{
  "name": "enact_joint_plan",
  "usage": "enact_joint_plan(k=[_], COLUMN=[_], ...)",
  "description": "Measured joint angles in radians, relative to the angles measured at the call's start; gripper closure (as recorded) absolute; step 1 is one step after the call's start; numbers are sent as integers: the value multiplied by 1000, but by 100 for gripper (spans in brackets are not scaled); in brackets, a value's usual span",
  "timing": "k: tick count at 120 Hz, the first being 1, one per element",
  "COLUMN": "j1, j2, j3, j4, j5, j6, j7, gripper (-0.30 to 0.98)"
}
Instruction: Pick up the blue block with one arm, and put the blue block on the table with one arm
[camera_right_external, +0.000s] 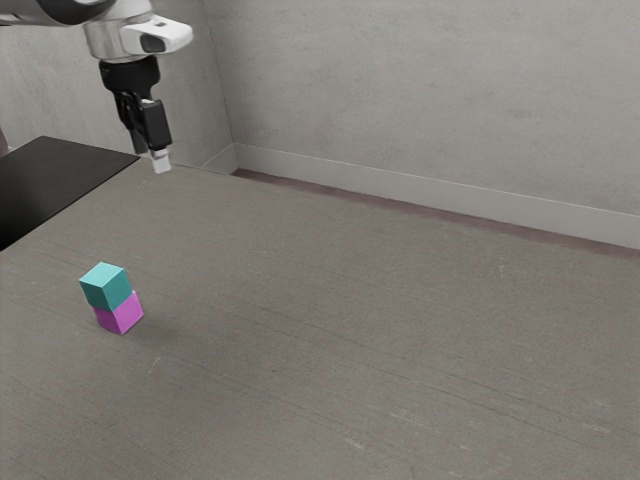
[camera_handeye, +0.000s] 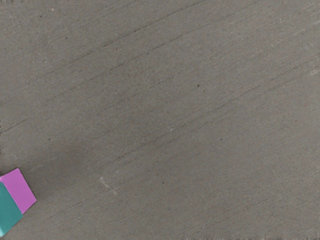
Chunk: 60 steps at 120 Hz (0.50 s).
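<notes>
OK so, the big stuff first: wide grey-brown table, with the arm coming in at the exterior view's upper left. The gripper hangs from it well above the surface, pointing more or less straight down. Can't tell you if the jaws are apart or together, tbh. I'd sort that before dropping in.

Then the small stuff. The blue block (more teal, if you ask me) sits on top of the pink block, and the two don't line up perfectly. So it's not on the table, it's one level up.

What the next move hangs on: the blue block is down below the jaws and off to one side, toward the exterior camera. The wrist view agrees, with both blocks tucked in a corner and bare table in the middle. So I'd go sideways over the stack first, then down. It's a cube, so no long axis to worry about, but its faces look turned to the wrist view's frame, so probably a bit of wrist twist too.

Looks like early days, pick still to do. Main risk imo is going too low and nudging the pink block. Grab the top one only, lift clear, set it down beside.
</notes>
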Motion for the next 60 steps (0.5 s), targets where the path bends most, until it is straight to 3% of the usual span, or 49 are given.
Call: enact_joint_plan(k=[37,49,60], j1=[25,45,27], j2=[-2,-49,-71], j3=[0,-15,-33], j4=[0,182,168], j5=[-3,3,6], j6=[-1,-55,-129], j7=[49,53,39], gripper=[0,0,0])
